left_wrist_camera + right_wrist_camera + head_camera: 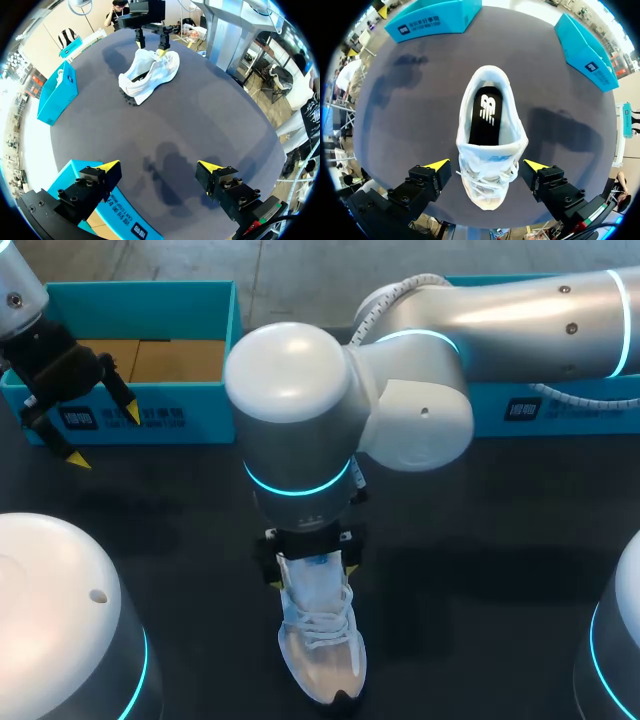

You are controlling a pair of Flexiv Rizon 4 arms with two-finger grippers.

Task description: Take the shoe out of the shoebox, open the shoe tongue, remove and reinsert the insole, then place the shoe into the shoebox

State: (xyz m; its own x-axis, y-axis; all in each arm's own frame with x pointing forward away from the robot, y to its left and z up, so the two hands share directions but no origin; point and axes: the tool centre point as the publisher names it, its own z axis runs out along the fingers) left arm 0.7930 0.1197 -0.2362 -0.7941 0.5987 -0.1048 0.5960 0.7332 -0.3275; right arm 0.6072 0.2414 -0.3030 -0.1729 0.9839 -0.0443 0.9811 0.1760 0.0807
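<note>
White sneaker sits upright on the dark table, near the middle of the near edge with its toe towards that edge, out of the shoebox. The black insole lies flat inside it, and whether it has already been out I can't tell. Right gripper is poised right over the shoe, fingers spread either side of the laced part, not clamped on anything, by my read lined up for the tongue or a lift. Left gripper hangs open and empty at the far left corner, over the front wall of the blue shoebox, parked clear of the work, I'd say. A second blue box lies along the far edge on the right, partly hidden by the right arm. Only bare tabletop shows between shoe and shoebox, nothing blocking the way
</note>
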